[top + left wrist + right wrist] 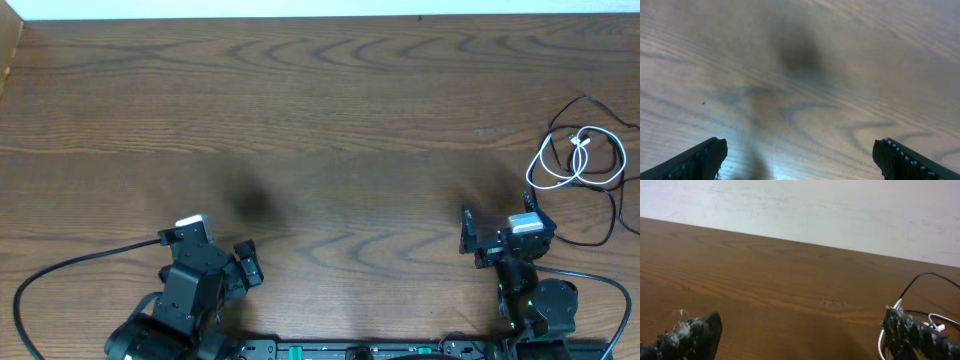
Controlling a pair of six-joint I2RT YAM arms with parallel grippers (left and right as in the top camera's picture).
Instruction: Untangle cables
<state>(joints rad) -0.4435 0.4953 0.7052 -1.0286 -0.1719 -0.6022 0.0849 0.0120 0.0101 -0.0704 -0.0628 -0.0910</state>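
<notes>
While my left gripper and right gripper hang spread and empty, the cables lie near the table's right edge.
Overhead shows me the white cable coiled against the black cable; right wrist catches only slivers past its finger, left wrist sees only table.

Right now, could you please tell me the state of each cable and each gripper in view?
Thin white cable with small plug: coiled, lying untouched on the brown wooden table.
Thin black cable: loose, crossing the white coil.
Left gripper: open, empty.
Right gripper: open, empty.
</notes>
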